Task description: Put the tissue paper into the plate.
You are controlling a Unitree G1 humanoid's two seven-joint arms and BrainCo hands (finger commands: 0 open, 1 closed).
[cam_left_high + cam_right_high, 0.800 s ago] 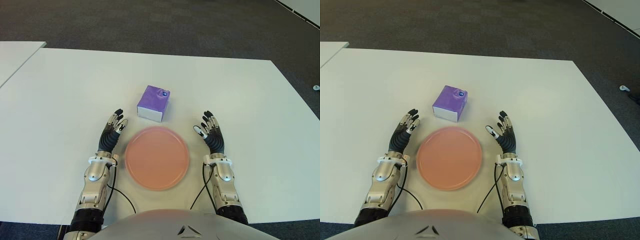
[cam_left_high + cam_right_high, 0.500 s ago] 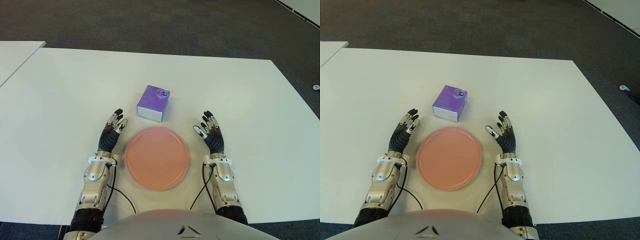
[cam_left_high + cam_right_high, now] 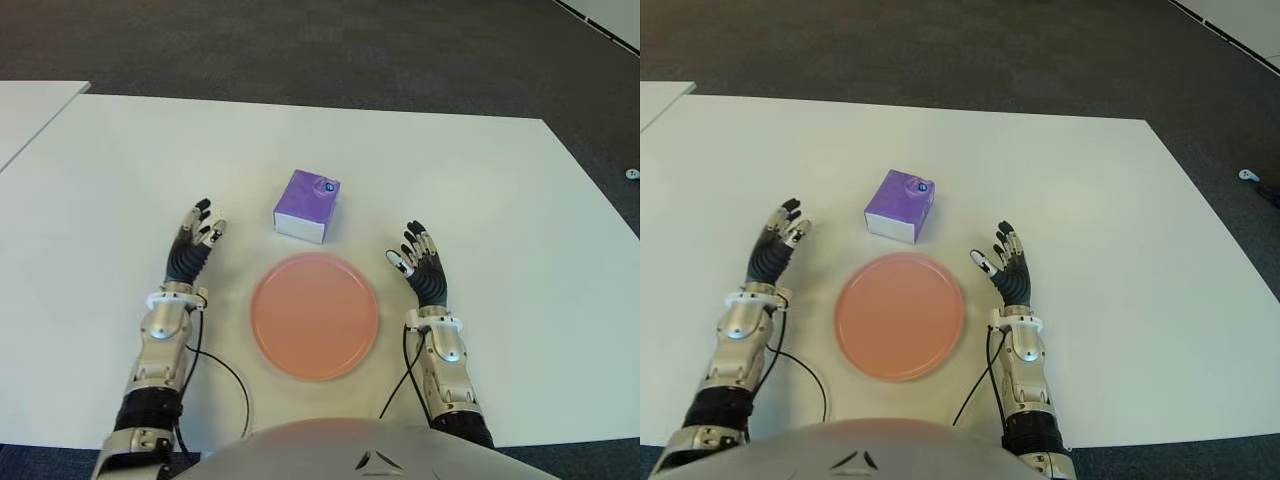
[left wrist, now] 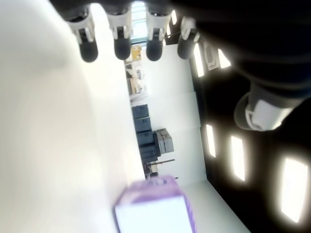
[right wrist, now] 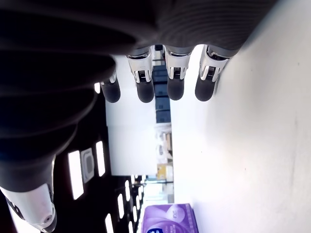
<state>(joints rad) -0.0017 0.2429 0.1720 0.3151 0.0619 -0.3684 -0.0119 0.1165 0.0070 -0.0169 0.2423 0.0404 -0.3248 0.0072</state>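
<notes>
the tissue pack [image 3: 307, 205] sits on the white surface [image 3: 500, 180] just beyond the empty plate [image 3: 314, 315], so nothing is placed yet. left robot hand [image 3: 192, 245] hovers left of the pack, fingers spread and empty, not yet lined up to grasp. right robot hand [image 3: 420, 268] shows right of the plate, fingers apart, idle.

Purple tissue paper box [image 3: 308, 205] upright on the table, just beyond the empty pink round plate [image 3: 314, 315].
</notes>
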